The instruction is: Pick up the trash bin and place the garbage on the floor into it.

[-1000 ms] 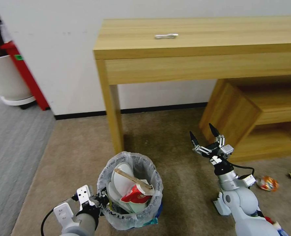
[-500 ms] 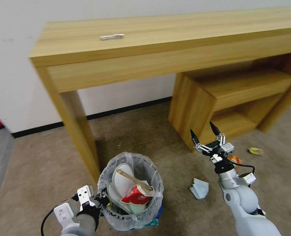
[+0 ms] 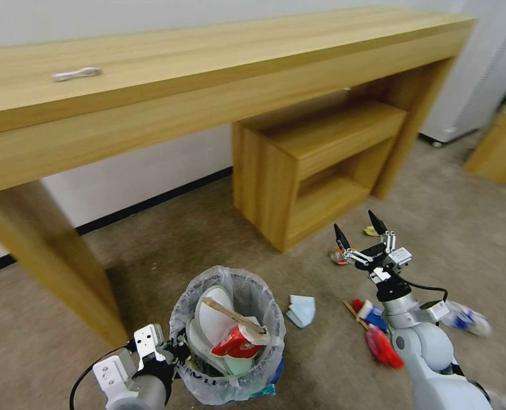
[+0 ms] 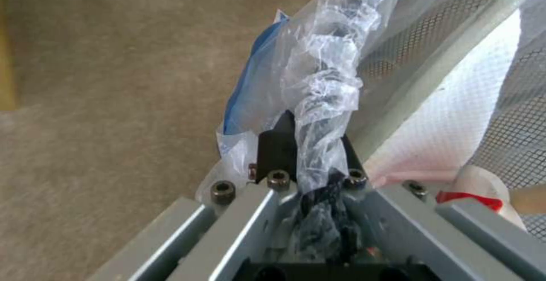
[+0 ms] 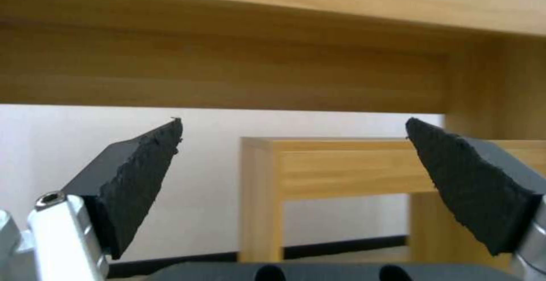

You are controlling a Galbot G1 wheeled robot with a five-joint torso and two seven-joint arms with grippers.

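The mesh trash bin (image 3: 228, 337), lined with a crinkly clear bag, hangs at my lower left and holds white slippers, a wooden stick and a red-and-white cup. My left gripper (image 3: 175, 348) is shut on its rim; in the left wrist view the left gripper (image 4: 310, 144) clamps bag and rim (image 4: 320, 97). My right gripper (image 3: 359, 225) is open, raised and empty; in the right wrist view the right gripper (image 5: 293, 123) faces the desk. Garbage lies on the floor (image 3: 207, 233): a white-blue wrapper (image 3: 302, 310), a red wrapper (image 3: 382, 347), an orange can (image 3: 338, 257), a yellow wrapper (image 3: 370, 230) and a clear bottle (image 3: 465, 319).
A long wooden desk (image 3: 219, 74) spans the back, its leg (image 3: 53, 262) close to the bin on the left. A low wooden cabinet (image 3: 307, 171) stands under it. A small white object (image 3: 75, 73) lies on the desktop. Another wooden piece (image 3: 501, 148) stands far right.
The whole head view has swung to the right, so the camera moved. More litter has come into view by the right arm. Both arms keep their pose, and the bin is still held.
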